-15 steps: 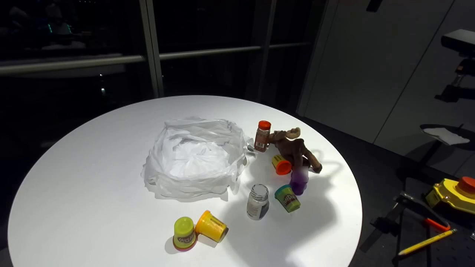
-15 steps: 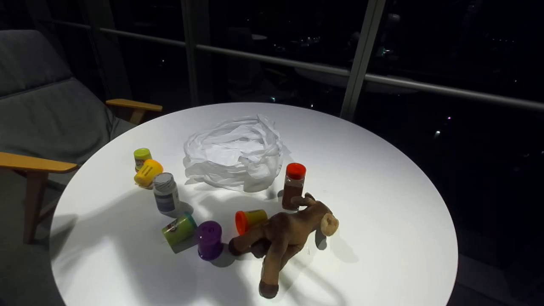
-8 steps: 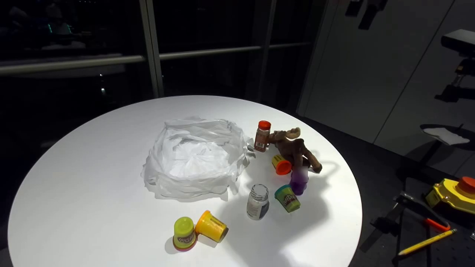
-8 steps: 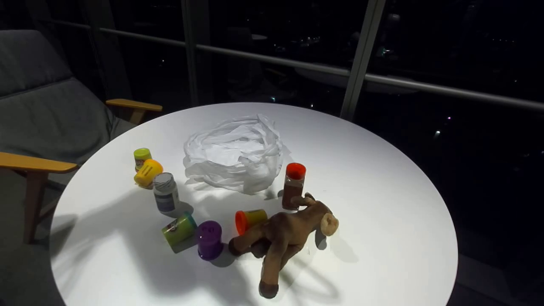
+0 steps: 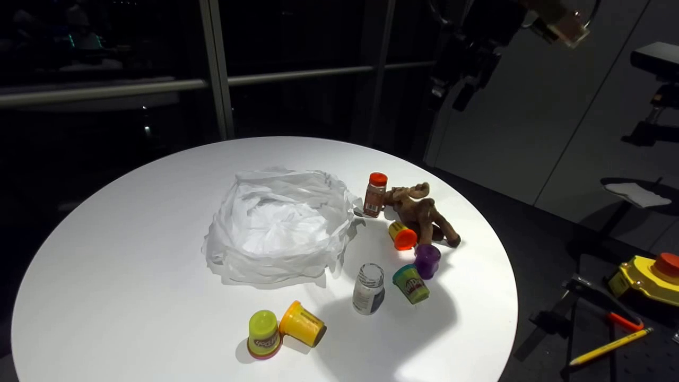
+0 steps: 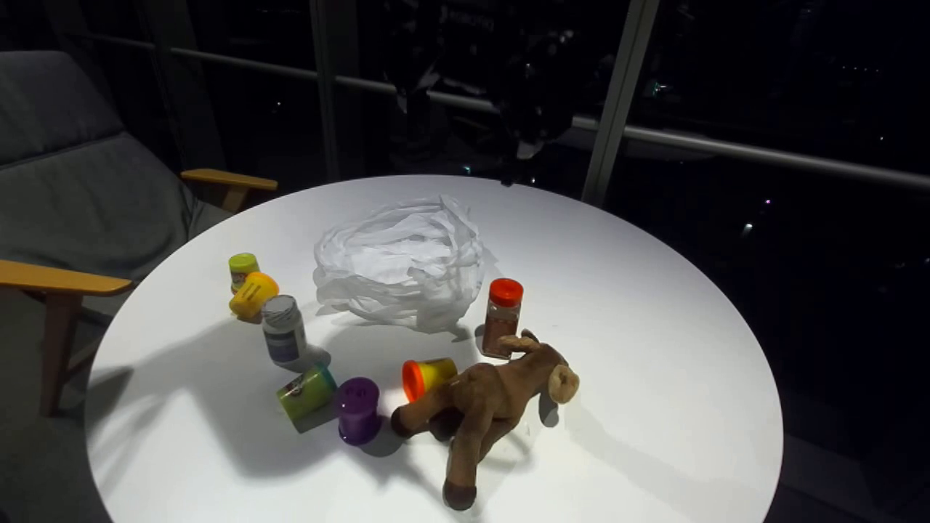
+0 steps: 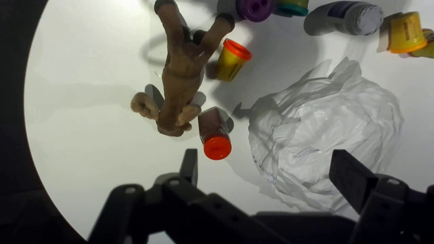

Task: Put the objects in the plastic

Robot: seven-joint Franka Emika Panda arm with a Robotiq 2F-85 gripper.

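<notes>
A round white counter [image 5: 132, 228] carries a wrinkled plastic bag [image 5: 281, 228], a standing red-capped jar [image 5: 375, 196] and a standing grey bottle [image 5: 368, 290]. A brown plush animal [image 5: 419, 212] lies beside the jar, near a red-rimmed yellow tub [image 5: 402, 236], a purple cup [image 5: 427, 261] and a green tub [image 5: 411, 284]. An orange-lidded tub [image 5: 303, 324] lies beside an upright lime tub [image 5: 263, 333].

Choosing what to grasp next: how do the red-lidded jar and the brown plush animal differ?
The red-lidded jar stands upright; the brown plush animal lies sprawled. The jar has clear walls; the animal is opaque. The jar is smaller than the animal. Both are outside the plastic bag.
</notes>
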